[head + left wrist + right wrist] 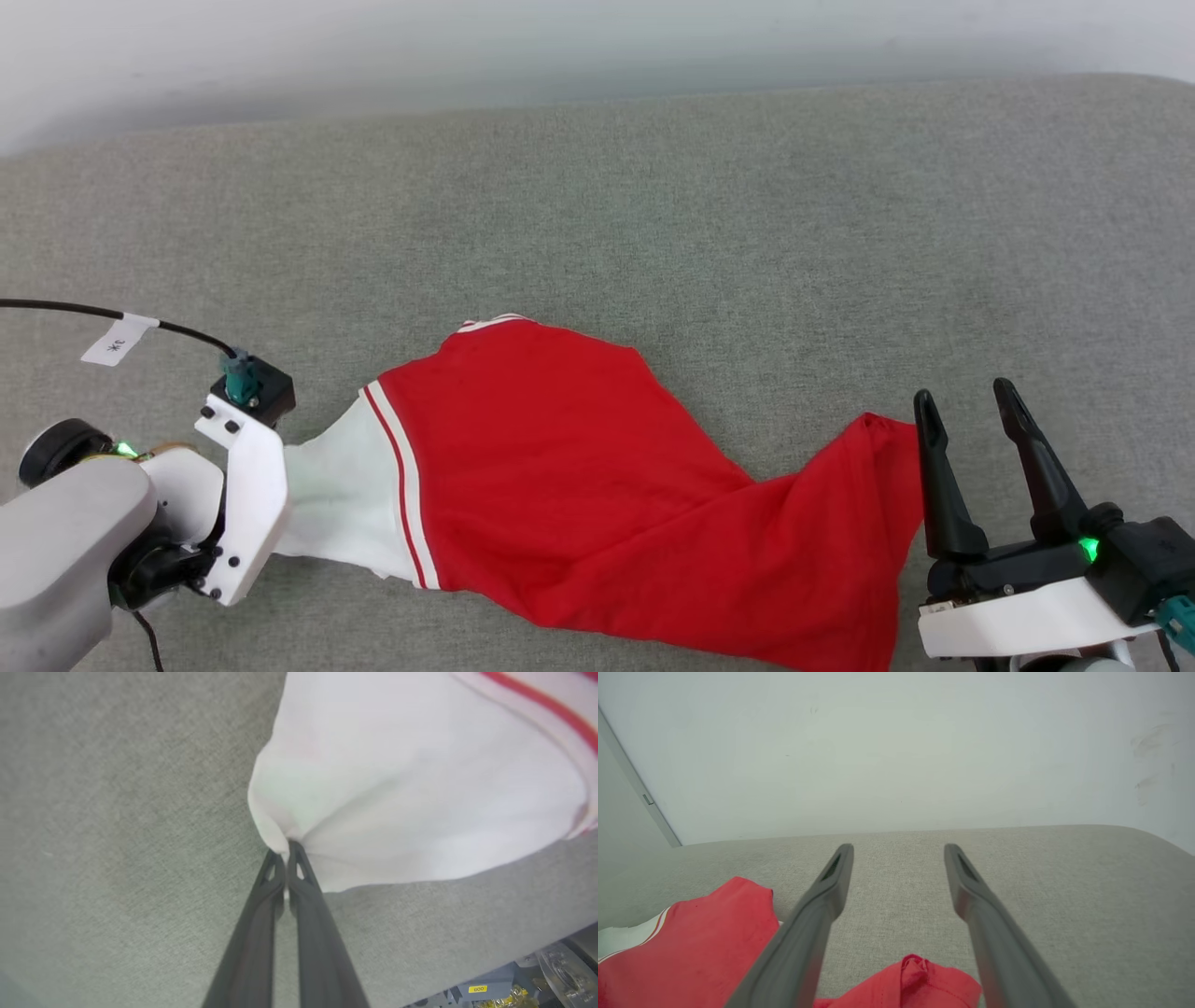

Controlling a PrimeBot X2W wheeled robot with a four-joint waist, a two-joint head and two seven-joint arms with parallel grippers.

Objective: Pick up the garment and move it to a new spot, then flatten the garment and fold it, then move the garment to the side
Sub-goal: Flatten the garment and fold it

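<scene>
— Where is the shirt (579,485)?
— Lying stretched on the grey surface (653,205), between both hands.
— Is it held?
— The left hand (284,854) pinches its white sleeve (397,788). The right hand (964,392) is spread wide and empty, just beside the red hem.

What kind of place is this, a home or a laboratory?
Probably an indoor test room: a grey upholstered surface, perhaps a sofa, against a bare pale wall, with the garment on it.
</scene>
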